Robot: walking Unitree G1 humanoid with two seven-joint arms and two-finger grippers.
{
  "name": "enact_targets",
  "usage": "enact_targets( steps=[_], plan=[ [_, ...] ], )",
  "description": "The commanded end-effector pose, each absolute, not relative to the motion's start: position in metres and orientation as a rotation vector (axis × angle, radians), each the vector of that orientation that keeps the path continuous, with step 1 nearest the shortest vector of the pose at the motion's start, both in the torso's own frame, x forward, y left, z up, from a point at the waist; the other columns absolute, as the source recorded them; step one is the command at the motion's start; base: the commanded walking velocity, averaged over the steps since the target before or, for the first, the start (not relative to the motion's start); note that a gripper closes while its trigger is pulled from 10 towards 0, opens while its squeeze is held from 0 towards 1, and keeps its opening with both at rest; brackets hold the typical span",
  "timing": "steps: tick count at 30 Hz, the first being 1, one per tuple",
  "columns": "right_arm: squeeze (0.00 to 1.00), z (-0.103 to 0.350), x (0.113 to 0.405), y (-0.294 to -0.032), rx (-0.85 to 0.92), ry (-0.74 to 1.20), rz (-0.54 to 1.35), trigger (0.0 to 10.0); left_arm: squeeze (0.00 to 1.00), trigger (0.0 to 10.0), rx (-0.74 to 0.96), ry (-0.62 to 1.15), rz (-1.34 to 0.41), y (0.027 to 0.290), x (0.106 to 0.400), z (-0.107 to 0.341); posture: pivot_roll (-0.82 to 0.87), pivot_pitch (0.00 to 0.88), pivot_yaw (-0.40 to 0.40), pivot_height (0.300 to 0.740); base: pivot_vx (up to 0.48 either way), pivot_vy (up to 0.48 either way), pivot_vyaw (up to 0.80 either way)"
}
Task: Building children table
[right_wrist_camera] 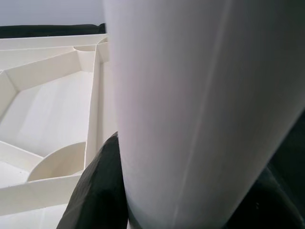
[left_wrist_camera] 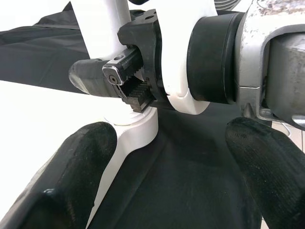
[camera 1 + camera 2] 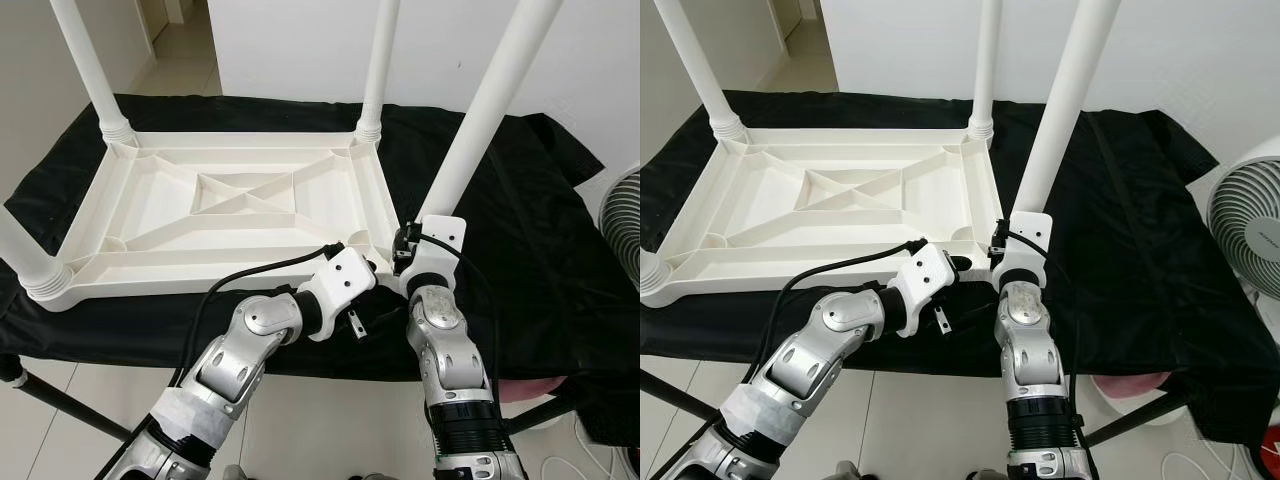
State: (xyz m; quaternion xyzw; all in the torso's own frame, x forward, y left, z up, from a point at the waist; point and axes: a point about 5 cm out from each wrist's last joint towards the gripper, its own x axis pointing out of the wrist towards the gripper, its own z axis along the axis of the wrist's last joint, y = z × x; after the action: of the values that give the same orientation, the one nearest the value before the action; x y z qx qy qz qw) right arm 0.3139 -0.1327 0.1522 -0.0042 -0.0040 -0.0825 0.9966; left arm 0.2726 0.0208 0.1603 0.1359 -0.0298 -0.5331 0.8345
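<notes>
A white plastic children's table point(image 3: 150, 285) lies upside down on a black cloth. Its near-right leg point(image 3: 490, 100) stands tilted in the corner socket. My right gripper point(image 3: 402, 250) is shut on this leg just above its base; in the right wrist view the leg point(image 1: 200, 105) sits between the black fingers point(image 1: 97, 191). My left gripper point(image 2: 169, 162) is open right beside that corner, with its fingertips point(image 2: 81, 162) wide apart and nothing between them. It faces the right gripper's fingers point(image 2: 109, 78).
Three other legs stand in their sockets: far left point(image 3: 90, 60), far right point(image 3: 380, 60) and near left point(image 3: 25, 260). The black cloth point(image 3: 540, 230) hangs over the stand's edges. A white fan point(image 3: 1250, 230) stands to the right, over pale floor tiles.
</notes>
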Motion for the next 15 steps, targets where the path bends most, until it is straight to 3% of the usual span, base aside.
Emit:
enact_targets(
  steps=[1, 2, 4, 5, 15],
  plan=[
    [0.0, 0.137, 0.309, -0.14, -0.022, 0.07, -0.218, 10.0, 0.0, 10.0, 0.292, -0.055, -1.123, 0.022, 0.273, 0.158, -0.13, 0.05, -0.005, 0.74, 0.0, 0.0, 0.0],
    [0.92, 0.137, 0.309, -0.139, -0.008, 0.072, -0.21, 10.0, 0.0, 10.0, 0.291, -0.056, -1.123, 0.022, 0.273, 0.159, -0.13, 0.056, -0.002, 0.74, 0.0, 0.0, 0.0],
    [0.92, 0.137, 0.309, -0.138, 0.002, 0.073, -0.205, 10.0, 0.0, 10.0, 0.29, -0.056, -1.123, 0.022, 0.273, 0.159, -0.13, 0.056, -0.002, 0.74, 0.0, 0.0, 0.0],
    [1.0, 0.137, 0.309, -0.14, -0.018, 0.076, -0.186, 10.0, 0.0, 10.0, 0.288, -0.056, -1.121, 0.022, 0.273, 0.159, -0.13, 0.062, 0.001, 0.74, 0.0, 0.0, 0.0],
    [1.0, 0.144, 0.317, -0.155, -0.018, 0.071, -0.003, 10.0, 0.0, 10.0, 0.287, -0.058, -1.12, 0.021, 0.273, 0.16, -0.13, 0.063, 0.004, 0.74, 0.0, 0.0, 0.0]
  ],
)
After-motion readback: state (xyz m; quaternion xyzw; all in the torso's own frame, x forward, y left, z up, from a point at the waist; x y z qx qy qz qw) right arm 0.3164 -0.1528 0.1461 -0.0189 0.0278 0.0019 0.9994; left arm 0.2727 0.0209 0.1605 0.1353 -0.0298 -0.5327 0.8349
